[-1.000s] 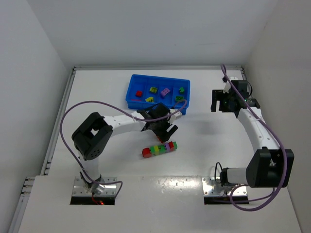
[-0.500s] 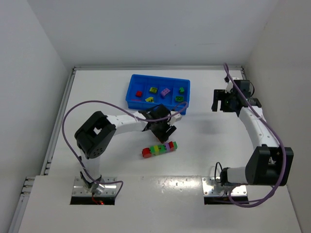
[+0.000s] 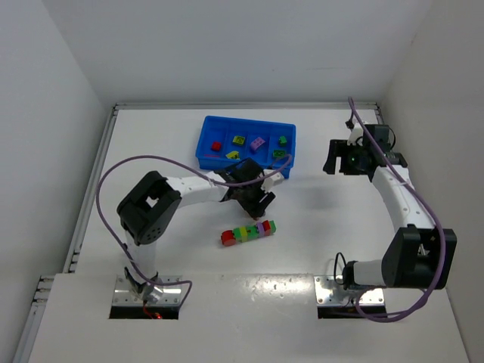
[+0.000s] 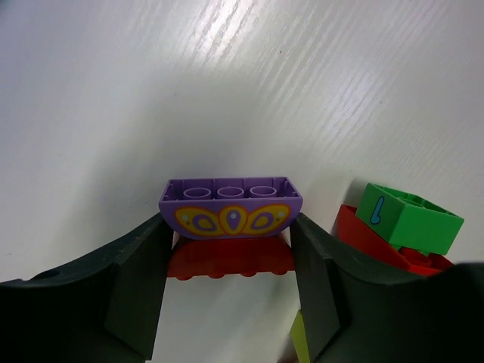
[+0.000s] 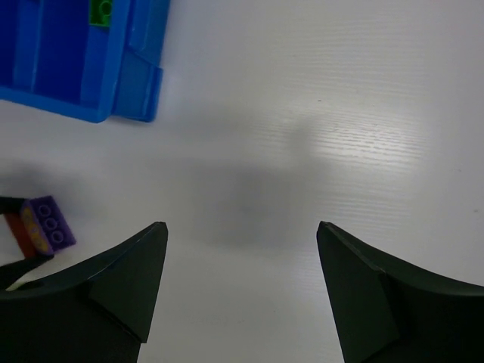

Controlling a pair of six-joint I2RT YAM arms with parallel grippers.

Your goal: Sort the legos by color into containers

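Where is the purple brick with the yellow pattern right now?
Left wrist view, centre: the purple brick is clamped in the left gripper, a red brick directly under it, a green brick to its right.

Upper centre blocked by blue tray (image 3: 249,121). Just below it, left arm (image 3: 189,190) and left gripper (image 3: 259,203), clamped on purple brick (image 4: 231,208), fill the gap; lego strip (image 3: 248,232) lies beneath. Bare table (image 3: 318,219) centre-right, also upper left. Right edge taken by right arm (image 3: 401,204).

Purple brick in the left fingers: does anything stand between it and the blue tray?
Nothing visible does. The left fingers clamp the purple brick, and only bare table lies between it and the blue tray.
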